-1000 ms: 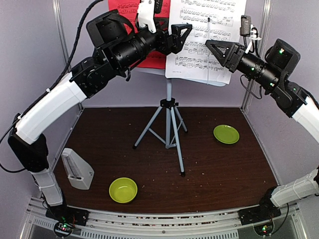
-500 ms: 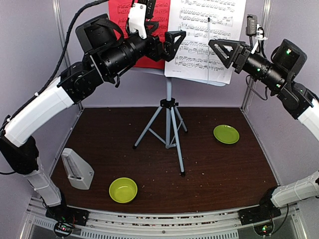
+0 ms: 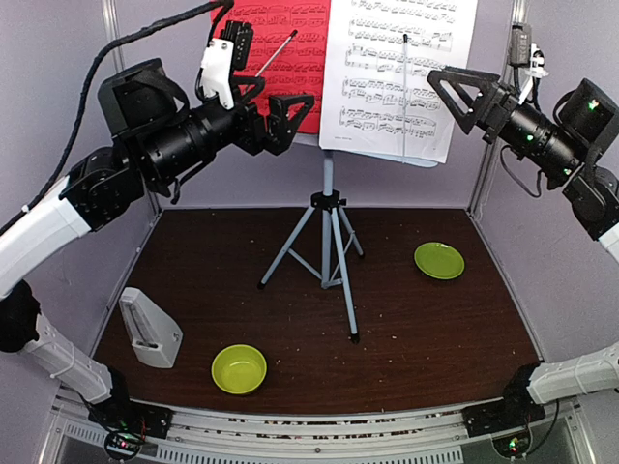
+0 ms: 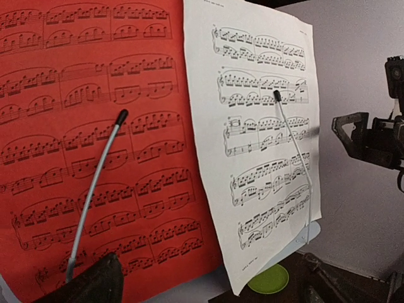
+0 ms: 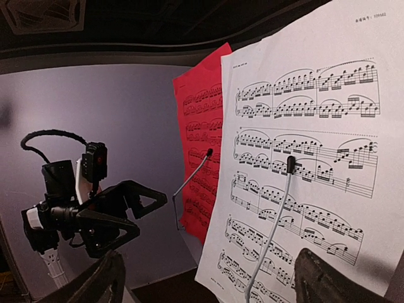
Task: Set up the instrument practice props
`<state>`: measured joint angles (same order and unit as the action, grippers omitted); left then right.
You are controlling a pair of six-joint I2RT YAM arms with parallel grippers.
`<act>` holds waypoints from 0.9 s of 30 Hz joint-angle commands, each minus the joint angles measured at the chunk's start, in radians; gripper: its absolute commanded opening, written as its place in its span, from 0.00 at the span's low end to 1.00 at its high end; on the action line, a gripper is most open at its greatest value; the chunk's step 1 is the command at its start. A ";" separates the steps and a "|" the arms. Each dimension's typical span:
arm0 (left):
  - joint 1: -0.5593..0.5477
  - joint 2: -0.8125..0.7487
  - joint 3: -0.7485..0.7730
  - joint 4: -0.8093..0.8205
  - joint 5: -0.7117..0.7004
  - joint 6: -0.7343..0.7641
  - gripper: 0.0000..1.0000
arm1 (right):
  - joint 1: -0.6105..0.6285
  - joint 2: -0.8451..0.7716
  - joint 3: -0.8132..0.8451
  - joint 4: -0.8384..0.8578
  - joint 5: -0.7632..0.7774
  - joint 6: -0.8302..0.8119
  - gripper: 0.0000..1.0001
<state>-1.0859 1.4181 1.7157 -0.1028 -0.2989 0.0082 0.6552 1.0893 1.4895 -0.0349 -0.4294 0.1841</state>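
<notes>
The pale music stand (image 3: 328, 184) rises on tripod legs at mid-table. A red sheet (image 3: 290, 48) and a white sheet (image 3: 398, 77) of printed music rest side by side on it. A thin wire arm lies over each sheet, one on red (image 4: 95, 196) and one on white (image 4: 293, 151). My left gripper (image 3: 276, 104) hangs open in front of the red sheet (image 4: 88, 145), touching nothing. To the right of the white sheet (image 5: 315, 177) my right gripper (image 3: 447, 89) is open and empty. The pale-grey pyramid metronome (image 3: 148, 329) stands at the table's near left.
A lime-green bowl (image 3: 239, 368) sits near the front edge, left of centre. A flat green plate (image 3: 439, 260) lies to the right of the tripod feet. Grey walls and upright posts close in the back and both sides.
Both arms have drawn back from the sheets, the left one leftward and the right one rightward. Both grippers' jaws have spread wider. The sheets stay on the stand.
</notes>
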 commanded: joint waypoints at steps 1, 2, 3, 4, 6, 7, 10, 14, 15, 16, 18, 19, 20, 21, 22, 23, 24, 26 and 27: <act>-0.002 -0.109 -0.123 -0.019 -0.087 -0.115 0.98 | 0.001 -0.058 -0.060 -0.004 -0.022 -0.011 0.94; -0.002 -0.129 -0.145 -0.044 -0.103 -0.135 0.98 | 0.001 -0.068 -0.074 -0.007 -0.022 -0.010 0.94; -0.002 -0.148 -0.170 -0.071 -0.123 -0.165 0.98 | 0.001 -0.075 -0.085 -0.014 -0.021 -0.010 0.94; -0.002 -0.168 -0.190 -0.097 -0.143 -0.188 0.98 | 0.001 -0.083 -0.095 -0.021 -0.021 -0.009 0.94; -0.002 -0.204 -0.222 -0.160 -0.198 -0.241 0.98 | 0.001 -0.097 -0.115 -0.029 -0.020 -0.003 0.95; -0.002 -0.219 -0.230 -0.204 -0.235 -0.273 0.98 | 0.001 -0.105 -0.124 -0.031 -0.019 0.002 0.95; -0.002 -0.260 -0.245 -0.377 -0.364 -0.403 0.98 | 0.001 -0.121 -0.151 -0.038 -0.019 0.021 0.96; 0.005 -0.320 -0.269 -0.610 -0.472 -0.632 0.98 | 0.001 -0.142 -0.176 -0.040 -0.019 0.041 0.98; 0.013 -0.329 -0.267 -0.681 -0.481 -0.695 0.98 | 0.001 -0.145 -0.180 -0.043 -0.020 0.046 0.99; 0.023 -0.336 -0.261 -0.757 -0.486 -0.761 0.98 | 0.001 -0.148 -0.184 -0.048 -0.022 0.050 0.99; 0.051 -0.344 -0.241 -0.929 -0.486 -0.927 0.98 | 0.001 -0.154 -0.189 -0.066 -0.028 0.052 1.00; 0.078 -0.348 -0.231 -1.022 -0.466 -1.007 0.98 | 0.001 -0.156 -0.191 -0.079 -0.031 0.053 1.00; 0.114 -0.348 -0.224 -1.109 -0.436 -1.072 0.98 | 0.001 -0.159 -0.195 -0.092 -0.034 0.054 1.00; 0.151 -0.349 -0.219 -1.203 -0.401 -1.140 0.98 | 0.001 -0.163 -0.200 -0.102 -0.034 0.055 1.00; 0.187 -0.352 -0.220 -1.274 -0.372 -1.182 0.98 | 0.001 -0.169 -0.209 -0.110 -0.036 0.056 1.00; 0.218 -0.358 -0.225 -1.319 -0.341 -1.194 0.98 | 0.001 -0.176 -0.219 -0.115 -0.039 0.059 1.00; 0.246 -0.364 -0.231 -1.353 -0.310 -1.195 0.98 | 0.001 -0.181 -0.230 -0.119 -0.042 0.064 1.00; 0.312 -0.369 -0.250 -1.384 -0.240 -1.180 0.98 | 0.002 -0.192 -0.254 -0.124 -0.055 0.073 1.00; 0.362 -0.366 -0.263 -1.401 -0.206 -1.169 0.98 | 0.003 -0.196 -0.265 -0.127 -0.065 0.074 1.00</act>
<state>-0.8299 1.0691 1.4693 -1.2926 -0.6430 -1.0573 0.6552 0.9176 1.2648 -0.1326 -0.4549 0.2359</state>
